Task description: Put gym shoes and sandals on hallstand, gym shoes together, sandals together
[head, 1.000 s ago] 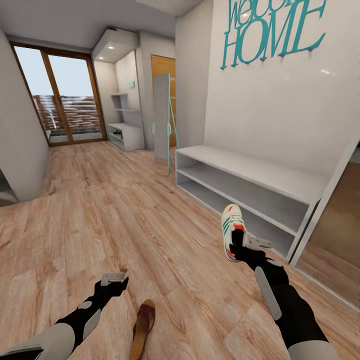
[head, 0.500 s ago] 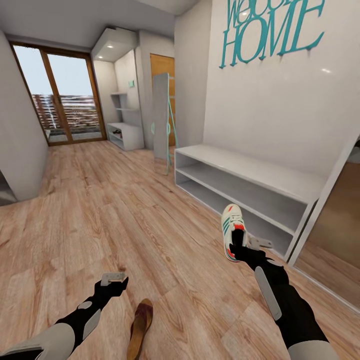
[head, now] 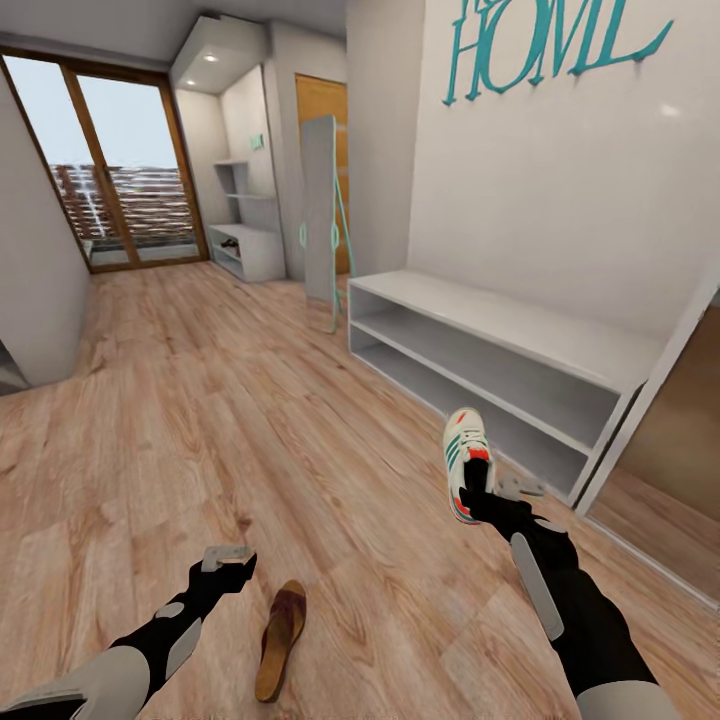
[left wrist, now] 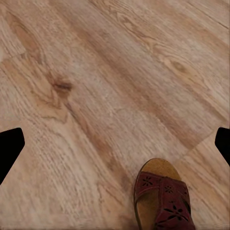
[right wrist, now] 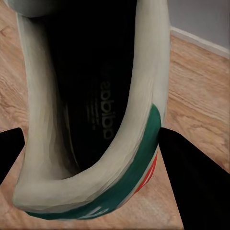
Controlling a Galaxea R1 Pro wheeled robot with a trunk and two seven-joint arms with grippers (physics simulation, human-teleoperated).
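A white gym shoe (head: 464, 462) with green stripes and a red-orange tongue hangs above the corridor floor (head: 250, 420). My right gripper (head: 478, 497) is shut on its heel rim. In the right wrist view the gym shoe (right wrist: 120, 163) sits between both black fingers (right wrist: 191, 182), its dark inside facing the camera. One brown sandal (head: 280, 625) lies on the planks just right of my left gripper (head: 228, 560), which hovers open. In the left wrist view the sandal (left wrist: 163, 199) lies lower in the picture than the spread fingertips (left wrist: 7, 151). The hallstand (head: 250, 250) stands far down the corridor, left of the mirror.
A plain white two-bay bench (head: 520, 345) runs along the right wall, close to the held shoe. A tall standing mirror (head: 322, 225) leans beyond it. A glass balcony door (head: 120, 170) ends the corridor. A mirrored panel (head: 670, 430) is at the right edge.
The head view has tilted down and shifted, so the sandal sits higher in the picture. Both arms and the held gym shoe keep their pose.
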